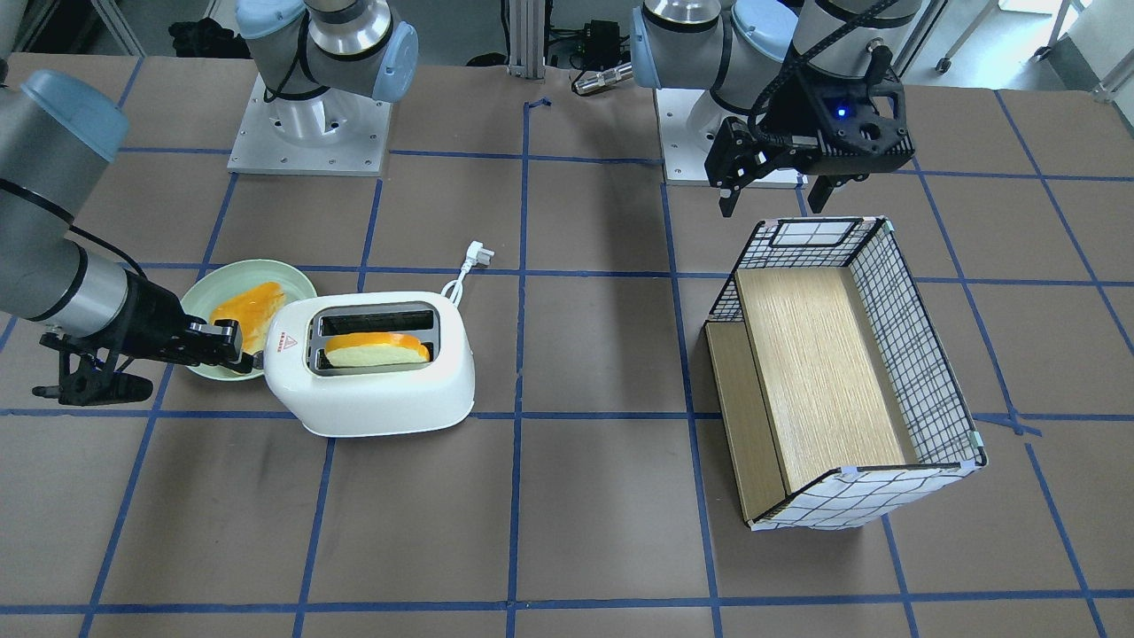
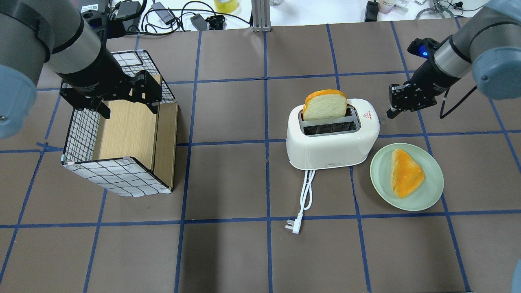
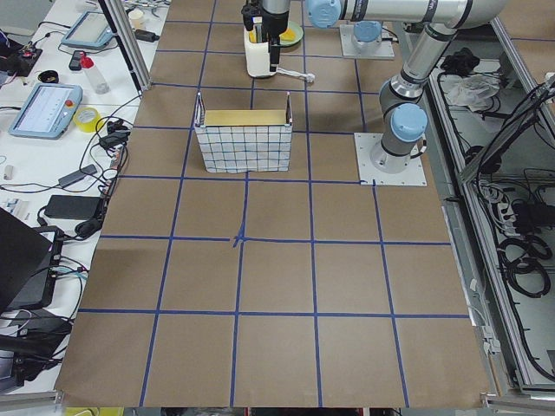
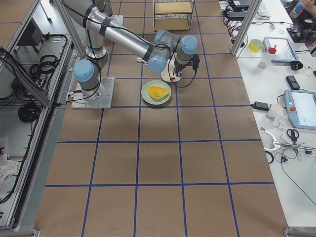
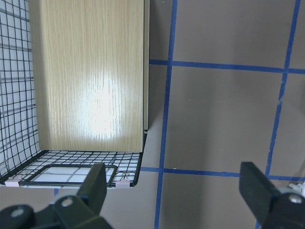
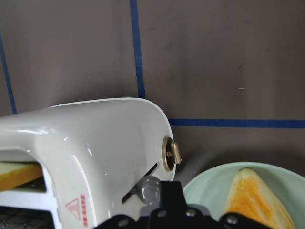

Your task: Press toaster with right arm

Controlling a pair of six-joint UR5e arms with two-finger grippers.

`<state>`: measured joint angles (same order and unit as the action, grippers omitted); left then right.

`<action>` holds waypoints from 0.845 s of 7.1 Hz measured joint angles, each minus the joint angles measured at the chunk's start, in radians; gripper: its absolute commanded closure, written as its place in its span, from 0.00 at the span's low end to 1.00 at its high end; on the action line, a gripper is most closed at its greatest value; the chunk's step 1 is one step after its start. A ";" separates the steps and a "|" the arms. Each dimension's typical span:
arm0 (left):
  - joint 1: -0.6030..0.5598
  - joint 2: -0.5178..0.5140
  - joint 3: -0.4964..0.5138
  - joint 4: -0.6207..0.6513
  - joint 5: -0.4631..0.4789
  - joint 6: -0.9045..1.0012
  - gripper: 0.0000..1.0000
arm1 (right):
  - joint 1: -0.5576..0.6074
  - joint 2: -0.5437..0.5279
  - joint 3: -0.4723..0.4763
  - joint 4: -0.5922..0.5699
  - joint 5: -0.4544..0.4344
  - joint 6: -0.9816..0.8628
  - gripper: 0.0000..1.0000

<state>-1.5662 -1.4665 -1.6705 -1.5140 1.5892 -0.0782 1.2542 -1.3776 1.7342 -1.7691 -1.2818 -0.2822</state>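
The white toaster (image 1: 372, 399) (image 2: 331, 148) stands on the table with a bread slice (image 1: 376, 348) (image 2: 325, 105) sticking up from one slot. Its red triangle sticker (image 6: 74, 210) faces up near the end. My right gripper (image 1: 246, 356) (image 2: 390, 112) is shut and empty at that end of the toaster. In the right wrist view the gripper (image 6: 171, 191) has its tip against the grey lever knob (image 6: 148, 190), which sits in its slot. My left gripper (image 1: 771, 199) (image 5: 174, 191) is open and empty, hovering over the wire basket's end.
A green plate (image 2: 378, 171) (image 1: 208, 297) with a toast slice (image 2: 405, 173) lies beside the toaster, to one side of my right wrist. The white cord and plug (image 2: 295, 227) trail toward the robot. A wire basket (image 1: 921, 354) (image 2: 118, 175) with wooden panels lies on the left arm's side.
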 measured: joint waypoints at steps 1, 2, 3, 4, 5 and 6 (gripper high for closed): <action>0.000 0.000 0.000 0.000 0.000 0.000 0.00 | 0.002 -0.036 -0.035 0.042 -0.026 0.010 0.65; 0.000 0.000 0.000 0.000 0.000 0.000 0.00 | 0.004 -0.076 -0.057 0.071 -0.055 0.013 0.41; 0.000 0.000 0.000 0.000 0.000 0.000 0.00 | 0.006 -0.122 -0.067 0.084 -0.086 0.015 0.03; 0.000 0.000 0.000 0.000 0.000 0.000 0.00 | 0.007 -0.167 -0.071 0.088 -0.114 0.015 0.00; 0.000 0.000 0.000 0.000 0.000 0.000 0.00 | 0.008 -0.205 -0.076 0.089 -0.131 0.016 0.00; 0.000 0.000 0.000 0.000 0.000 0.000 0.00 | 0.015 -0.228 -0.091 0.092 -0.140 0.037 0.00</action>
<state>-1.5662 -1.4665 -1.6705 -1.5141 1.5889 -0.0782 1.2690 -1.6054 1.6436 -1.6775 -1.4223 -0.2450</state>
